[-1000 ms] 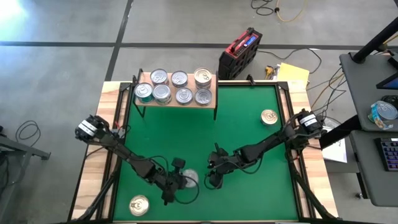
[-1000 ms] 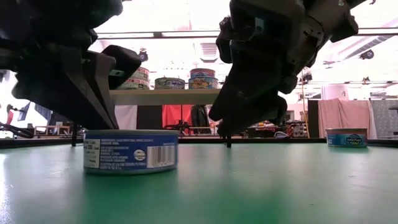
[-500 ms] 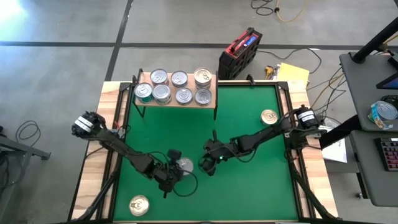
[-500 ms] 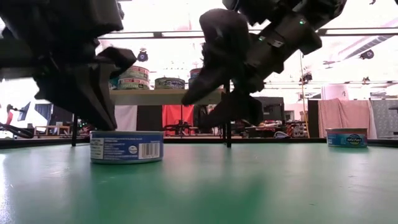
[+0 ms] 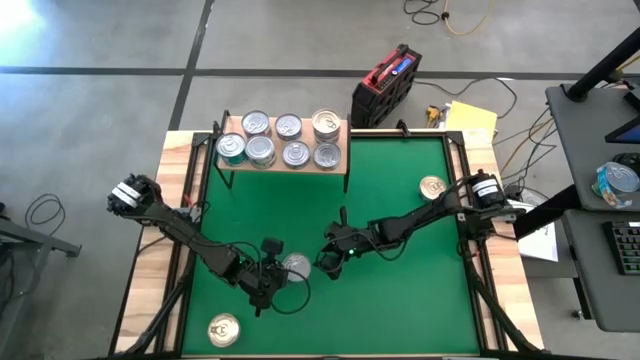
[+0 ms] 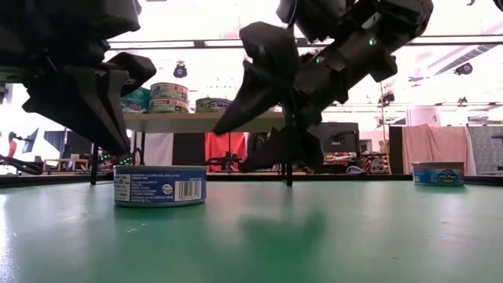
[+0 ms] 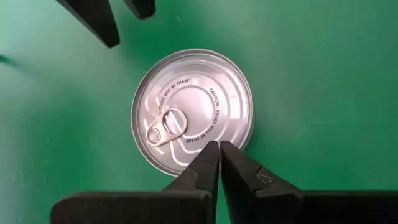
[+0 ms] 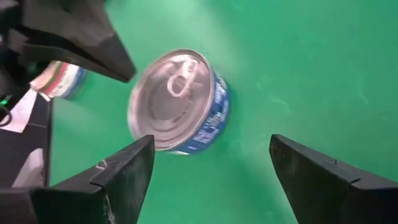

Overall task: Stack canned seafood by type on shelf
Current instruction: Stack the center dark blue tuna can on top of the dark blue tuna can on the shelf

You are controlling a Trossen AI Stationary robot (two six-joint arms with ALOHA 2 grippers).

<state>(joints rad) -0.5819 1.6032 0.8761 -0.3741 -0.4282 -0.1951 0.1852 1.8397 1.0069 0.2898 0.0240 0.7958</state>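
Silver-topped tin (image 5: 296, 266) sits upright on the green mat (image 5: 400, 200), near the middle of the front half, blue label on its side (image 6: 159, 185).

Left pincer (image 5: 268, 282) hovers at the tin's near-left rim, fingers pressed together. In the left wrist view the joined tips (image 7: 218, 155) overlap the lid edge next to the pull tab; contact can't be confirmed from that angle, probably just above it. Low view shows the left fingers (image 6: 110, 118) coming down to the tin's left top edge.

Right pincer (image 5: 327, 262) is just beside the tin on its right, fingers spread wide, nothing between them. Right wrist view: tin (image 8: 179, 102) lies ahead of the spread fingers (image 8: 127, 171), not yet inside the gap. In the low view the tin is still on the mat.

Shelf (image 5: 336, 161) at the mat's back left carries tins in two rows, e.g. (image 5: 260, 150). One gold-topped tin (image 5: 433, 187) lies loose at the right side of the mat, another (image 5: 223, 329) at the front left corner.
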